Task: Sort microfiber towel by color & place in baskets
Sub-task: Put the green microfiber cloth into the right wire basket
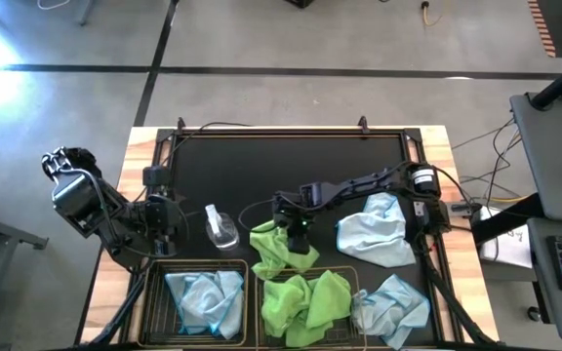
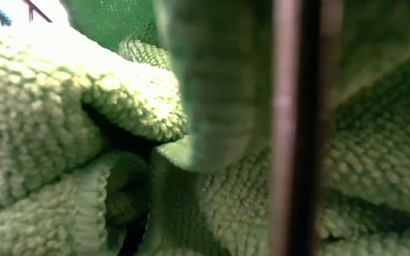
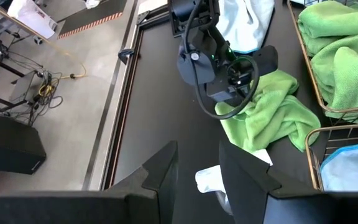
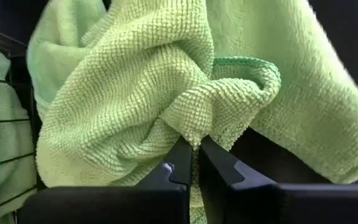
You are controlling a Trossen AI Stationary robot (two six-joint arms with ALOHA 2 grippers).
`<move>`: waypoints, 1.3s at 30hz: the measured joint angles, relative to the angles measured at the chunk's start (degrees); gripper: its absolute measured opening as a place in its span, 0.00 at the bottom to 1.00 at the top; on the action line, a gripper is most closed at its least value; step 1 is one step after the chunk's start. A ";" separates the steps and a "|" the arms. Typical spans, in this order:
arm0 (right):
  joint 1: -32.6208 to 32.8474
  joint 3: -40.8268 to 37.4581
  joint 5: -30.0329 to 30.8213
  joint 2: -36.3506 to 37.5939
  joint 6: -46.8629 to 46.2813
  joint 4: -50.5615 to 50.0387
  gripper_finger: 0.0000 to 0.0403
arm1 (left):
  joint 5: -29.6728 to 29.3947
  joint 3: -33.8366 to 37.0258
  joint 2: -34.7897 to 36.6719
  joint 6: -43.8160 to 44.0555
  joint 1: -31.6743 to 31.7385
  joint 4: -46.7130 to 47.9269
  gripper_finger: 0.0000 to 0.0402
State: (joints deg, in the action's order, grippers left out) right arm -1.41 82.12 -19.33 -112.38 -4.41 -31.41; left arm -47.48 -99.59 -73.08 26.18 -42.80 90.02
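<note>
A lime green microfiber towel [image 1: 273, 251] lies bunched on the black mat just beyond the baskets, and my right gripper [image 1: 296, 232] is shut on it from above. The left basket [image 1: 154, 310] holds pale blue towels [image 1: 203, 297]. The right basket [image 1: 351, 278] holds green towels [image 1: 305, 307], which fill the low view [image 2: 62, 128]. Two more blue towels lie on the mat, one [image 1: 379, 229] under the right arm and one [image 1: 393, 310] right of the baskets. My left gripper [image 3: 197, 165] is open and hovers left of the spray bottle. My right gripper pinches a raised fold of the green towel [image 4: 197, 127] between its two fingertips [image 4: 180, 163], several layers together. The fingers come from above, pointing down. The cloth is gathered up at the fingers, and the towel's spread part [image 3: 260, 127] still lies on the mat.
A small clear spray bottle [image 1: 220, 230] stands on the mat between the two grippers, also seen in the left wrist view [image 3: 210, 180]. A basket wire [image 2: 294, 128] stands close before the low camera. The far half of the black mat [image 1: 291, 161] is bare.
</note>
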 joint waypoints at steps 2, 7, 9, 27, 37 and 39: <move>0.00 0.83 -0.03 0.00 0.57 0.01 0.02 | 0.00 0.00 0.00 0.01 0.00 0.00 0.26; 0.00 3.39 -0.07 0.13 0.62 -0.05 0.02 | 0.00 0.00 0.00 0.01 0.00 0.00 0.26; 0.00 4.59 -0.09 0.16 0.62 -0.24 0.02 | 0.00 0.00 0.00 0.21 0.00 0.00 0.26; 0.43 22.43 0.61 5.95 2.99 -9.97 0.02 | 0.02 0.00 0.00 2.65 0.00 -0.02 0.26; 3.50 28.90 1.40 7.50 2.94 -11.80 0.02 | 0.04 0.00 0.00 2.86 0.00 0.00 0.26; 5.01 29.34 1.40 7.66 2.78 -12.18 0.02 | 0.04 0.00 0.00 2.89 0.00 0.00 0.26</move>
State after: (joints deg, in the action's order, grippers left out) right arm 3.60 111.46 -17.93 -104.72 -1.63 -43.59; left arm -47.44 -99.59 -73.08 29.08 -42.81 90.01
